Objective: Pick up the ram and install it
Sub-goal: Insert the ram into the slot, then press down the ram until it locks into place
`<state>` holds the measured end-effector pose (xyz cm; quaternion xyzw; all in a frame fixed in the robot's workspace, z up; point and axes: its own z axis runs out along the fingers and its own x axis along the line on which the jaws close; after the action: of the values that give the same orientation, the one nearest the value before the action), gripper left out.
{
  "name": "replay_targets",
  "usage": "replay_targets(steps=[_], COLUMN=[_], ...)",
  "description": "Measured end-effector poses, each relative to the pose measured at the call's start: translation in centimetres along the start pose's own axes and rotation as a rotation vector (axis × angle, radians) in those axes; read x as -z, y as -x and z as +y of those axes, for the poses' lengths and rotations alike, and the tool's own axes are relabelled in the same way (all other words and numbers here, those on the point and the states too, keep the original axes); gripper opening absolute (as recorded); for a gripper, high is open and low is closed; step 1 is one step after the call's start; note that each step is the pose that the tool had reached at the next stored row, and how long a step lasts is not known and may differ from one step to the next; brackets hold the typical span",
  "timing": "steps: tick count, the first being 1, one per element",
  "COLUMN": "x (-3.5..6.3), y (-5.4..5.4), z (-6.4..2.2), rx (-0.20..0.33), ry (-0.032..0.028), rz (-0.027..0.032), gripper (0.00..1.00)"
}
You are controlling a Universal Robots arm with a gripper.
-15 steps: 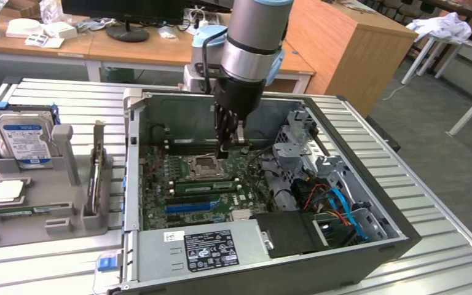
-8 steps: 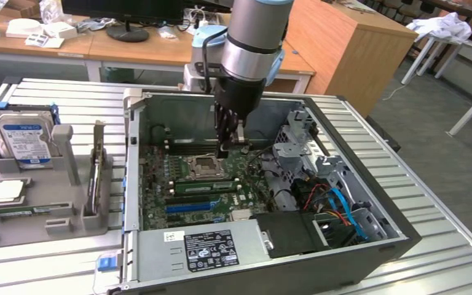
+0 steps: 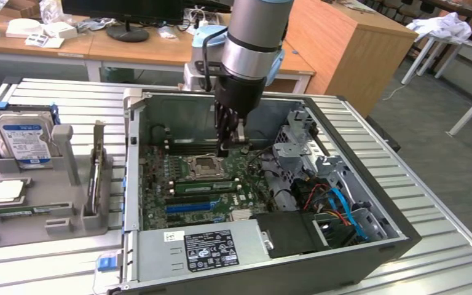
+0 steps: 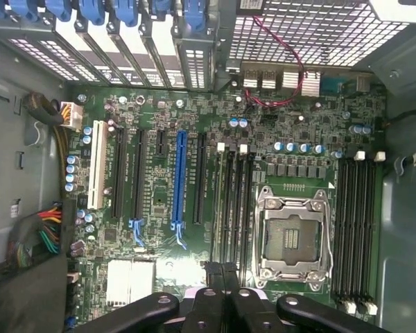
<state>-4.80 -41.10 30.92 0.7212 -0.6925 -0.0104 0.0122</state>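
Tool (image 4: 224,277) is sitting with fingers pressed together, hovering low inside the PC case (image 3: 132,184) over the motherboard (image 4: 156,208). I'm seeing nothing green pinched. Ram (image 3: 207,186) is looking like it's lying in the slot just beside the CPU socket (image 4: 290,236). Risks I'm weighing: an uneven push is leaving one end proud and the clips unlatched, or my closed tip is drifting sideways and denting socket pins.

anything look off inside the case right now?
Nothing stands out. The gripper is down inside the open PC case over the motherboard; the CPU socket sits bare, cables look tidy, and the hard drive stands upright in its holder.
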Motion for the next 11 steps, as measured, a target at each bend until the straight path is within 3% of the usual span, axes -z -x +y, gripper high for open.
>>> replay_targets(steps=[11], x=[0.17], y=[0.00], z=[-0.07], rx=[0.000], ry=[0.0001], rz=[-0.0023], gripper=[0.10])
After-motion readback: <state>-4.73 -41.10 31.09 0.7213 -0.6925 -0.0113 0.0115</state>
